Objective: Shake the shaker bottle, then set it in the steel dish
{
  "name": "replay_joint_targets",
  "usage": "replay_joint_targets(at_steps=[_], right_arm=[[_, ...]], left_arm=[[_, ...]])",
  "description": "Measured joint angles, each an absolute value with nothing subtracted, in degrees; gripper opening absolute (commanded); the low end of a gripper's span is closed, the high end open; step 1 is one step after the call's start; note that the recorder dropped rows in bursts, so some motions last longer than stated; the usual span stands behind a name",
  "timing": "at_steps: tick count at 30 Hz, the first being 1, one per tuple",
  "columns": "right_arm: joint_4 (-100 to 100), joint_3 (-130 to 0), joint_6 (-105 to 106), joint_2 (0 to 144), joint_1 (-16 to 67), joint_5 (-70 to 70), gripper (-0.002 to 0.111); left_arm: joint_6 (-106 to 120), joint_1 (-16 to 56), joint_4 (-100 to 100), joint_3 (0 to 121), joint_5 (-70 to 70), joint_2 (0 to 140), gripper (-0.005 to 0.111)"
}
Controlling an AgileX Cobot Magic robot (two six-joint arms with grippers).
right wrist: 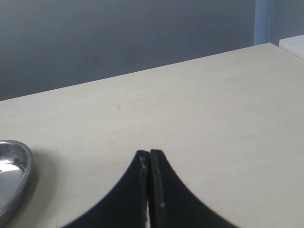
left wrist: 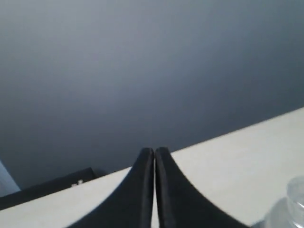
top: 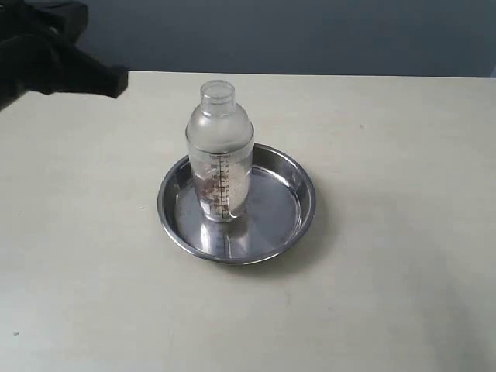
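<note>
The clear shaker bottle stands upright inside the steel dish at the middle of the table, brown bits low inside it behind the dark scale. Nothing holds it. My left gripper is shut and empty, raised off to the far left; in the exterior view its dark arm fills the top-left corner. The bottle's cap just shows at the edge of the left wrist view. My right gripper is shut and empty over bare table, with the dish's rim off to one side.
The pale tabletop spreads all round the dish. A dark grey wall runs behind the table's far edge. A white object sits at the table's corner in the right wrist view.
</note>
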State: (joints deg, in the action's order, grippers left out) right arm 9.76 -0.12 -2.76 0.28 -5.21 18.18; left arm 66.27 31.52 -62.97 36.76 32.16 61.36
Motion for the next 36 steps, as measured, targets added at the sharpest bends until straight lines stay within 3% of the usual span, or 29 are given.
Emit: replay_joint_targets(at_steps=[11,18,24,29,36], right_arm=[[9.76,-0.12,-2.76,0.28,-5.21,18.18,-0.001],[9.76,-0.12,-2.76,0.28,-5.21,18.18,-0.001],[9.76,-0.12,-2.76,0.28,-5.21,18.18,-0.001],[9.76,-0.12,-2.76,0.28,-5.21,18.18,-0.001],[9.76,-0.12,-2.76,0.28,-5.21,18.18,-0.001]], left_arm=[[84.25,31.52,-72.32,28.29,38.16,37.62,0.002],[91.32,31.52,-79.37,25.91,37.01,33.5,0.002],[67.58,30.86,-62.3,17.88,37.53,31.55,0.002],[41.35,23.59,-40.99,10.87,33.73,27.52,0.002],[14.99,5.75,-15.71,7.18,15.5,19.03,0.002]])
